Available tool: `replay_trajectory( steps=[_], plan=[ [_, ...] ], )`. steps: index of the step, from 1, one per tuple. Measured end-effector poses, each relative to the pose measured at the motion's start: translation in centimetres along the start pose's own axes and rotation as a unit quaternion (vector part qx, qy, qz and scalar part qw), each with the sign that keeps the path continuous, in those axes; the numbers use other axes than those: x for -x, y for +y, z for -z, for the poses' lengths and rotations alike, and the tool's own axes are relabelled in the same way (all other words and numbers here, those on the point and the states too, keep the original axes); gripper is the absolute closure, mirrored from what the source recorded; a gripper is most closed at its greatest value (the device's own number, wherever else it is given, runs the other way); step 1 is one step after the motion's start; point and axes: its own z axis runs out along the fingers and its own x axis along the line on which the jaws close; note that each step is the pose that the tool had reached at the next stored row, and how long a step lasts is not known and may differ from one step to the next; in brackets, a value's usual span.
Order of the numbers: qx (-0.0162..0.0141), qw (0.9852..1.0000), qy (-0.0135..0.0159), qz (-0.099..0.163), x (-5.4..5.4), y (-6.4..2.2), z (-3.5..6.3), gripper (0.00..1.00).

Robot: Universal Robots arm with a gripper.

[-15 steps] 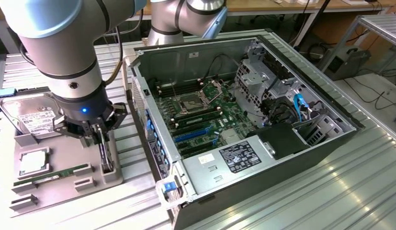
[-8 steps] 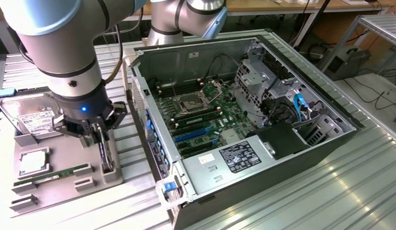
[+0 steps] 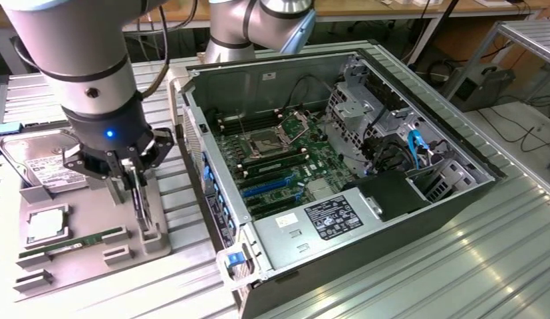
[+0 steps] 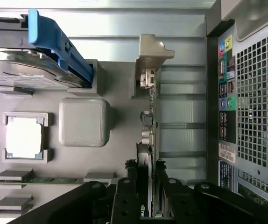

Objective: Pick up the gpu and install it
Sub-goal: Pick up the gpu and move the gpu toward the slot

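On the exterior view's left of the claw (image 3: 137, 199), you have the hard drive (image 3: 40, 166) and RAM stick (image 3: 75, 242) crowding the gray tray (image 3: 93, 203). The claw is partly closed, its 2 fingers (image 4: 124, 196) clamped on the gpu (image 4: 149, 135), which stands on edge in the tray directly beneath. The computer case (image 3: 197, 143) wall rises just beside it on the right.
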Motion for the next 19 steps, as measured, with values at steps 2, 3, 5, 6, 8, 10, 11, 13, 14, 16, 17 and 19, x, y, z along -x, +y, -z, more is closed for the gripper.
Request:
replay_trajectory(
  steps=[2,3,5,6,8,10,11,13,14,16,17,19],
  plan=[
    [0.0,1.0,0.0,0.0,0.1,0.09,1.44,0.74],
    [0.0,1.0,-0.0001,0.0,0.1,0.13,2.07,0.74],
    [0.0001,1.0,-0.0001,0.0,0.2,0.17,3.0,0.74],
    [0.0001,1.0,0.0,0.0,0.2,0.19,3.49,0.74],
    [0.0003,1.0,0.0,0.0,0.3,0.22,4.64,0.74],
    [0.0007,1.0,-0.0001,0.0,0.5,0.23,5.94,0.74],
    [0.0008,1.0,-0.0001,0.0,0.5,0.22,6.41,0.74],
    [0.0011,1.0,-0.0001,0.0,0.8,0.17,7.8,0.74],
    [0.0012,1.0,0.0,0.0,0.9,0.13,8.26,0.74],
    [0.0013,1.0,0.0,0.0,1.2,-0.06,9.31,0.74],
    [0.0013,1.0,0.0,0.0,1.3,-0.16,9.89,0.74],
    [0.0013,1.0,0.0,0.0,1.8,-0.4,11.16,0.74]
  ],
)
